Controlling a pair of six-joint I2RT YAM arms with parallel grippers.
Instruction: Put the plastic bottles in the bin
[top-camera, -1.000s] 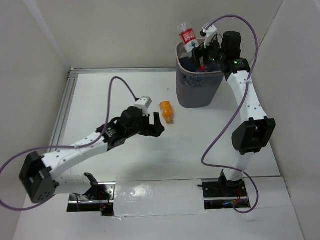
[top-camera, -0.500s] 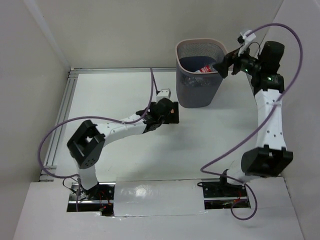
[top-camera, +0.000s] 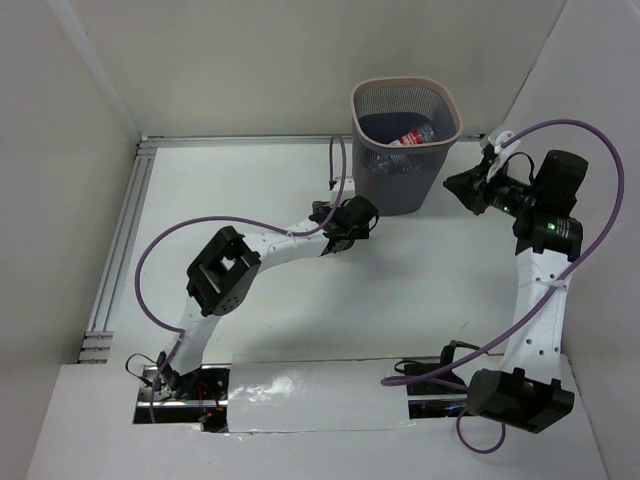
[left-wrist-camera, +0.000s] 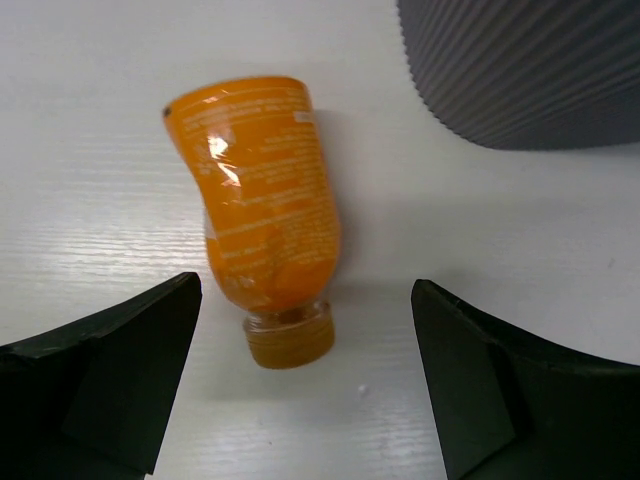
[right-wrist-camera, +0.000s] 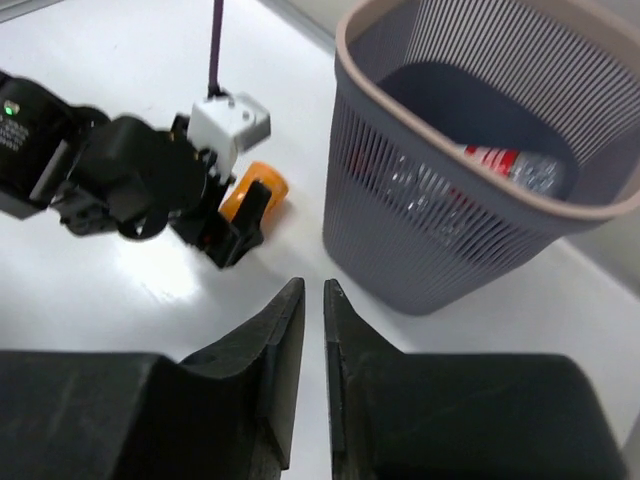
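The left gripper (left-wrist-camera: 302, 297), jaws wide about the cap end of the small orange plastic bottle (left-wrist-camera: 265, 200) lying beside the grey mesh bin (top-camera: 400, 188), probably needed to advance and close across the bottle's body, while the right gripper (right-wrist-camera: 312, 300) hung nearly closed and empty.

Both arms (top-camera: 270, 240) have white perforated links (top-camera: 540, 300), black joints (top-camera: 225, 282) and purple cables (top-camera: 560, 122).

White table (top-camera: 340, 320), metal rail (top-camera: 113, 255) along its left edge, shiny tape strip (top-camera: 310, 395) across the near edge, plain pale walls (top-camera: 230, 60) around.
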